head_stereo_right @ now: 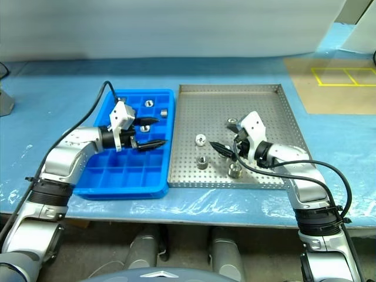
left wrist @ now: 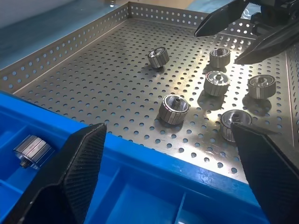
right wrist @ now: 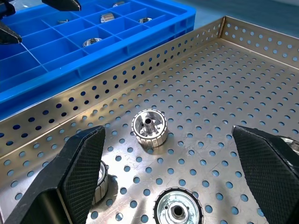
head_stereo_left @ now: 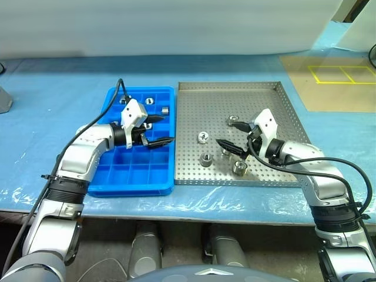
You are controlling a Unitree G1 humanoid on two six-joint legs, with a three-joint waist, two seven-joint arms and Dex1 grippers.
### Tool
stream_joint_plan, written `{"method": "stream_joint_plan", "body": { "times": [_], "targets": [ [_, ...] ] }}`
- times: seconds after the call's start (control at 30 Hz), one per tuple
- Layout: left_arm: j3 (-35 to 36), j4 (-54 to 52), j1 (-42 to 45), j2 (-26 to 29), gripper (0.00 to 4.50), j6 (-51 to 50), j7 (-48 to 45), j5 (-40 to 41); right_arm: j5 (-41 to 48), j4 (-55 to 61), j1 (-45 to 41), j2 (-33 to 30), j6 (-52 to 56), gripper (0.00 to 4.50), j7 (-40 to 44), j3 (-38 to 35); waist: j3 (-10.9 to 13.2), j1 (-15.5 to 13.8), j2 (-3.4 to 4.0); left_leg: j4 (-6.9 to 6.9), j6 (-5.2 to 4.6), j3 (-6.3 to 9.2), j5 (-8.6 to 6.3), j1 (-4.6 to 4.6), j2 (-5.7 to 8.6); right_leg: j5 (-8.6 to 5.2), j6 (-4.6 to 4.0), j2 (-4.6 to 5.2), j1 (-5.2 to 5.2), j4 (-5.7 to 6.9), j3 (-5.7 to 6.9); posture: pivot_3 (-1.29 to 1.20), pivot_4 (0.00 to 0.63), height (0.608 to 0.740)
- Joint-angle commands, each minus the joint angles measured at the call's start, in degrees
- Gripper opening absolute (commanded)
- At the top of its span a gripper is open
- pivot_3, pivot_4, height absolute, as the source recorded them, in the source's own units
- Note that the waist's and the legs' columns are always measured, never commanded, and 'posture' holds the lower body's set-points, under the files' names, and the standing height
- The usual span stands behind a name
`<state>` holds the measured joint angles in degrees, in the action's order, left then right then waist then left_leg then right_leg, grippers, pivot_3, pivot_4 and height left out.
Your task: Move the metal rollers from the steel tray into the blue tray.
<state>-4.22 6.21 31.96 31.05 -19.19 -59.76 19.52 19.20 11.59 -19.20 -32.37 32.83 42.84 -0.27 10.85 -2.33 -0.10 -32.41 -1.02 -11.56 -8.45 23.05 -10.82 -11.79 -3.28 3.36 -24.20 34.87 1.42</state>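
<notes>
Right gripper (head_stereo_left: 230, 136), jaws wide and empty, hangs over the rollers (head_stereo_left: 207, 158) in the steel tray (head_stereo_left: 282, 94); left gripper (head_stereo_left: 157, 130), also open, over the blue tray (head_stereo_left: 111, 94).

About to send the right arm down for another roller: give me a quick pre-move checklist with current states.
1. Right gripper jaws open, nothing held: ok.
2. Left gripper jaws open, nothing held, over the blue tray: ok.
3. Metal rollers left in the steel tray: ok, several, such as the one at.
4. Roller in front of the right gripper lies apart from its neighbours: ok.
5. Free compartments in the blue tray: ok, the near rows look empty.
6. Right gripper's fingertips centred on one roller: not ok, it hangs above several.
</notes>
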Motion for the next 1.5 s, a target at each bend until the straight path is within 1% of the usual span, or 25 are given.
{"method": "stream_joint_plan", "body": {
  "times": [0.03, 0.87, 1.0, 1.13, 1.23, 1.33, 1.43, 1.5],
  "targets": [
    [0.6, -0.7, 1.4, 0.1, 4.5, 0.5, -0.6, 0.4, 0.3, 1.5, 0.1, 0.0, -0.7, 4.45, -0.2, -0.2, 0.0, 0.0, 0.0, 0.0, 0.0, 0.0, 0.0, 0.0, 0.0, 0.0, 0.0, 0.0, 0.0, 0.0, 0.0, -0.21, 0.15, 0.74],
    [-0.3, 2.1, 3.9, -0.3, 4.5, 0.9, -3.0, -0.9, 0.7, 2.9, 1.4, 0.3, -0.6, 4.45, -1.7, -0.6, 0.0, 0.1, 0.0, -0.01, 0.0, -0.01, 0.0, 0.0, 0.0, 0.0, 0.0, 0.0, 0.0, 0.0, 0.0, -0.23, 0.15, 0.74],
    [-0.2, 3.9, 5.4, -0.4, 4.5, 0.2, -3.5, -0.5, 0.7, 2.8, 1.4, 0.3, -0.5, 4.45, -1.5, -0.5, 0.0, 0.1, 0.0, -0.01, 0.0, -0.01, 0.0, 0.0, 0.0, 0.0, 0.0, 0.0, 0.0, 0.0, 0.0, -0.24, 0.15, 0.74],
    [-1.2, 6.4, 8.0, -1.5, 4.5, 1.5, -4.4, -1.3, 0.6, 3.2, 1.5, 0.9, -0.5, 4.45, -1.8, 0.1, 0.0, 0.1, 0.0, -0.02, 0.0, 0.0, 0.0, 0.0, 0.0, 0.0, 0.0, 0.0, 0.01, 0.0, 0.0, -0.25, 0.15, 0.74],
    [-2.2, 12.5, 14.3, -3.3, 4.5, 5.0, -4.5, -3.7, 0.1, 2.7, 1.2, 1.3, -0.8, 4.45, -2.4, 0.3, 0.0, -0.1, 0.0, -0.03, -0.01, 0.0, 0.0, 0.0, 0.0, 0.0, 0.0, 0.0, 0.02, 0.01, 0.0, -0.25, 0.15, 0.74],
    [-4.0, 19.6, 20.9, -4.5, 4.5, 10.3, -6.7, -6.7, -0.1, 2.3, 0.9, 1.7, -1.0, 4.45, -2.9, 0.6, 0.0, 0.0, 0.0, -0.14, -0.03, 0.01, -0.01, 0.05, 0.01, 0.01, 0.01, 0.01, 0.05, 0.02, 0.01, -0.26, 0.15, 0.74],
    [-7.5, 31.9, 30.1, -7.1, 4.5, 20.7, -9.1, -12.3, -1.1, 1.9, 1.1, 1.9, -1.9, 4.45, -3.5, 1.1, 0.0, 0.1, -0.01, -0.22, -0.12, 0.01, -0.07, 0.05, 0.04, 0.03, 0.04, 0.02, 0.1, 0.0, -0.01, -0.29, 0.15, 0.74],
    [-8.8, 39.7, 35.2, -8.9, 4.5, 25.7, -12.2, -14.4, -1.1, 2.3, 1.6, 2.1, -2.2, 4.45, -3.9, 0.9, 0.0, 0.1, -0.01, -0.23, -0.15, 0.01, -0.09, 0.06, 0.06, 0.03, 0.05, 0.02, 0.1, -0.03, -0.01, -0.31, 0.15, 0.74]
  ]
}}
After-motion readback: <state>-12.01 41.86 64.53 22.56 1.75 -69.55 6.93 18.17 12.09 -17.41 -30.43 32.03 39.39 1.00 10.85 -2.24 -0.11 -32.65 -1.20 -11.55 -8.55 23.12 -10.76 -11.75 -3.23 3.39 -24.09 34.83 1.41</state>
